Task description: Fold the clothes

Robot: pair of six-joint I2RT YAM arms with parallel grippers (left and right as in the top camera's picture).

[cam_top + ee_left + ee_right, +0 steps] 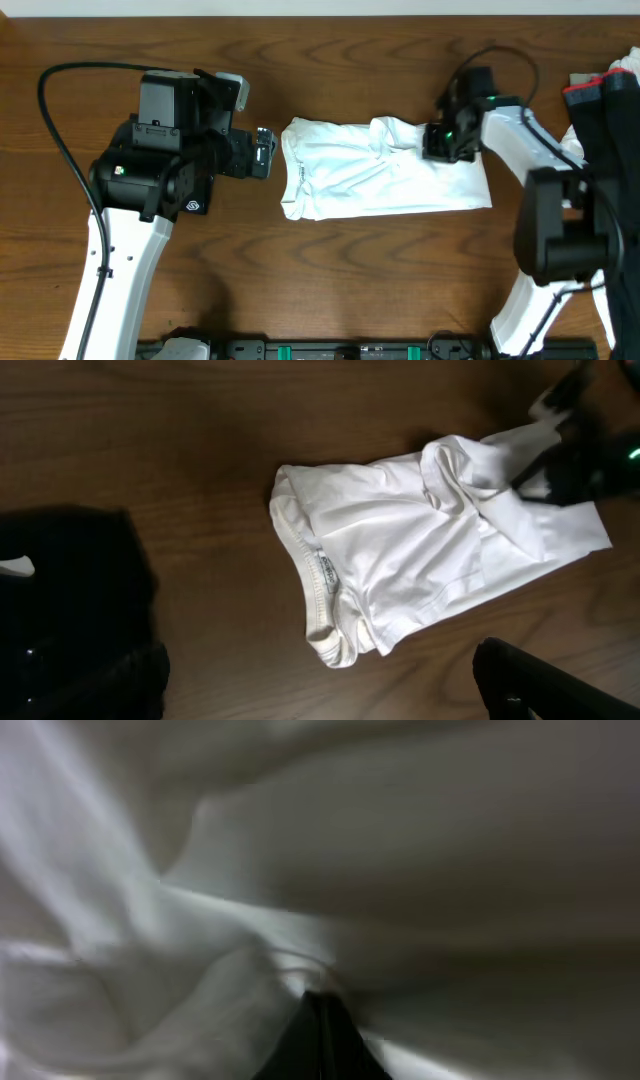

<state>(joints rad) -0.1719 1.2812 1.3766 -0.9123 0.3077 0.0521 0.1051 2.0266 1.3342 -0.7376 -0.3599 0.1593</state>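
White T-shirt (pixel 385 172) is lying near the middle of the table (pixel 330 285), between the two arms, as a compact, roughly rectangular bundle running left to right.

**Progress.** Judging from that outline, the sleeves and sides are already sitting folded inward, so this garment is well under way but not finished:
- The upper right part is bunching into a raised ridge.
- The lower left corner is bulging.
- The edges are not lining up squarely.

A further fold across and a smoothing pass are probably outstanding. A pile of other garments (pixel 610 105), black and white, is sitting at the right edge of the table and is looking unfolded, so much of the task is likely waiting.

**Appearance.** In the left wrist view the neckline (pixel 318 585), carrying a small label, is facing left. The cloth is reading as thin and soft, creasing in long diagonal lines. No print is showing on the exposed faces.

**Grippers.**
- The right gripper (pixel 447 140) is resting on the shirt's upper right area with its fingers closed. In the right wrist view the dark fingertips (pixel 322 1038) are meeting, with white cloth creasing toward them, so they are apparently pinching a fold.
- The left gripper (pixel 264 152) is hovering just beside the shirt's left end, apart from it, with its fingers spread wide and holding nothing.
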